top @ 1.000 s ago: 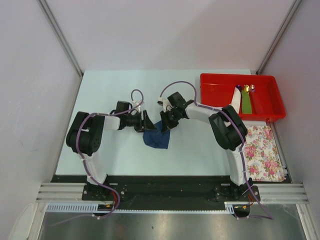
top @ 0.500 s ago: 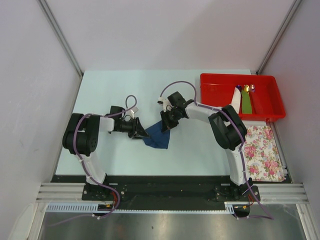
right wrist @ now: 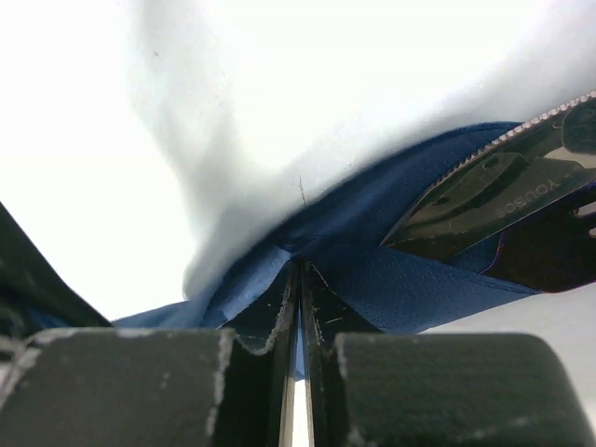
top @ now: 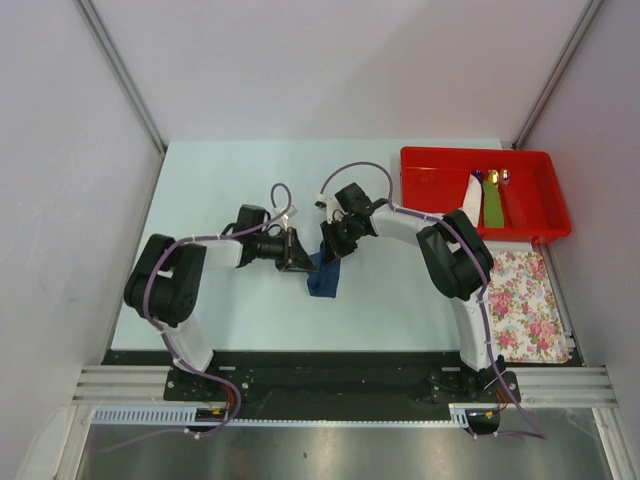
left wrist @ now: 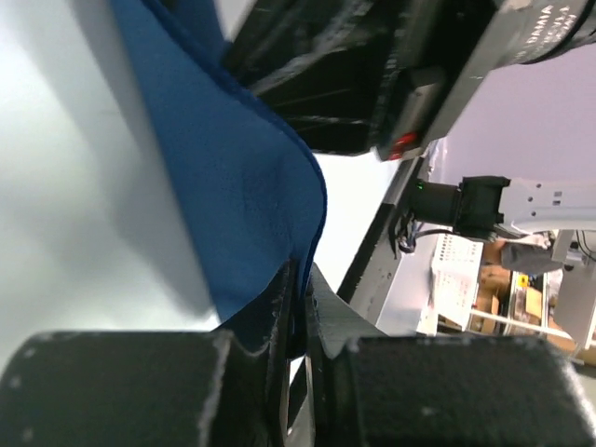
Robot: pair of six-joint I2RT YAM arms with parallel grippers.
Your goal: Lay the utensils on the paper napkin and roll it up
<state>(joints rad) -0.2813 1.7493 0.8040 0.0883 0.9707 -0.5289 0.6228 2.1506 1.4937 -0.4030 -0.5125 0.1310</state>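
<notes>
Left gripper (top: 303, 262) and right gripper (top: 330, 252) each pinched shut on the paper napkin (top: 322, 282) near the desk's middle, a dark serrated knife (right wrist: 475, 186) lying in its folds: loading appears done (other pieces indiscernible), rolling begun but judged unfinished.

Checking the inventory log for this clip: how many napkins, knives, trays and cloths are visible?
Blue paper napkin: 1
Dark knife: 1
Red tray: 1
Floral cloth: 1
Total: 4, leaving out the tray's small contents, which are too small to count.
</notes>
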